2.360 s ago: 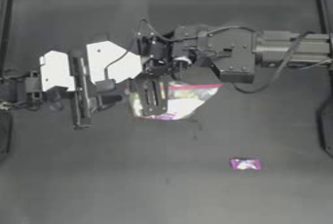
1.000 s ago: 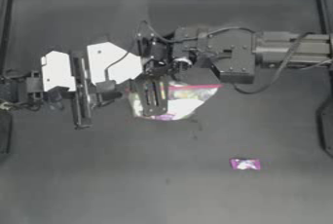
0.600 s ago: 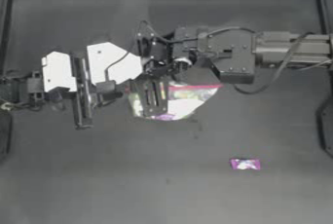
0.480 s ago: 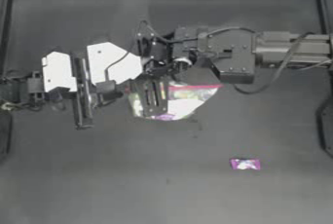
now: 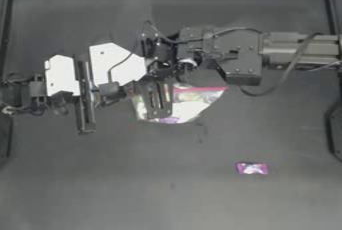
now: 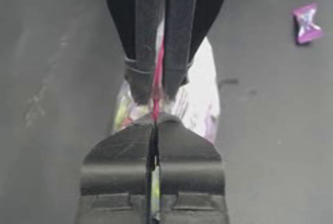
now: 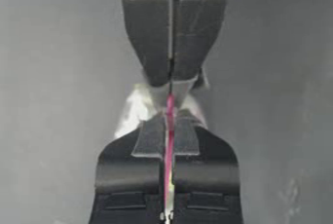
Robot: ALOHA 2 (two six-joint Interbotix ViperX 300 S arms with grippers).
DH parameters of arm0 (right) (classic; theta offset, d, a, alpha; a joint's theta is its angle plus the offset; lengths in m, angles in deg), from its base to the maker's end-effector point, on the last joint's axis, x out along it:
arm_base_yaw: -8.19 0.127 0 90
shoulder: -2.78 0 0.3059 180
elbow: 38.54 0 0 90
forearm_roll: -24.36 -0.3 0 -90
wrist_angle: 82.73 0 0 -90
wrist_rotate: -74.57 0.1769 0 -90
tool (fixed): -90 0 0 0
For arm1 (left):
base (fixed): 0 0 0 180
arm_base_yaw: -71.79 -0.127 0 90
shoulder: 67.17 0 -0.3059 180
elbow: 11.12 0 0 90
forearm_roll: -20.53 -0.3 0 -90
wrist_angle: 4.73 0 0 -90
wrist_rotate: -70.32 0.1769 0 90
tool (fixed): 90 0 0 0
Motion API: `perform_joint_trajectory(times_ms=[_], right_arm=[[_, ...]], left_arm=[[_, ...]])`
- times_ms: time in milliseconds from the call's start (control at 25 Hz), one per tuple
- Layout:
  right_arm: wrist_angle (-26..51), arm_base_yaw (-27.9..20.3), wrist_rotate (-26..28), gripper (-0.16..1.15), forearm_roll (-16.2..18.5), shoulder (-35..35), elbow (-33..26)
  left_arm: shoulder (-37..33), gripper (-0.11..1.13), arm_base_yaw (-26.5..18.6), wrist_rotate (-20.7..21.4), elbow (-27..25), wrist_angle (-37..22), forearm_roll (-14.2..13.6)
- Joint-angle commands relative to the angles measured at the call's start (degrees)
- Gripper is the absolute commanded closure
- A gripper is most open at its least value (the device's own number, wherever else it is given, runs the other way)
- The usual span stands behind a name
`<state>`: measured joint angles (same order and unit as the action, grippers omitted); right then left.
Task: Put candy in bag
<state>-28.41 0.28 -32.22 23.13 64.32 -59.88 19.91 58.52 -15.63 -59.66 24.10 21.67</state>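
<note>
Both grippers, left gripper point(image 6: 156, 116) and right gripper point(image 7: 170, 116), pinch the bag point(image 5: 184, 104) mouth mid-table; candy point(image 5: 252, 168) lies outside, unbagged

The left gripper point(image 5: 155, 99), jaws pressed together, meets the right gripper point(image 5: 175, 81), also clamped tight, nose to nose near mid-picture, each arm reaching in level from its own side.
</note>
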Motion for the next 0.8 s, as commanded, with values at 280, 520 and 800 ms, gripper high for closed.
perform_joint_trajectory(times_ms=[280, 520, 800], right_arm=[[-0.2, 0.1, 0.4, 0.92, 0.1, 2.7, 0.2], [-0.3, 0.0, 0.5, 0.92, 0.3, 3.3, 1.6], [-0.3, -0.4, 0.6, 0.92, 0.3, 4.1, 3.4]], left_arm=[[-1.1, 0.97, 0.7, 0.2, 1.3, 0.5, -0.4], [-2.6, 0.97, 0.8, 0.3, 0.9, 0.4, -0.4], [-4.2, 0.97, 0.8, 0.3, -0.1, 0.5, -0.4]])
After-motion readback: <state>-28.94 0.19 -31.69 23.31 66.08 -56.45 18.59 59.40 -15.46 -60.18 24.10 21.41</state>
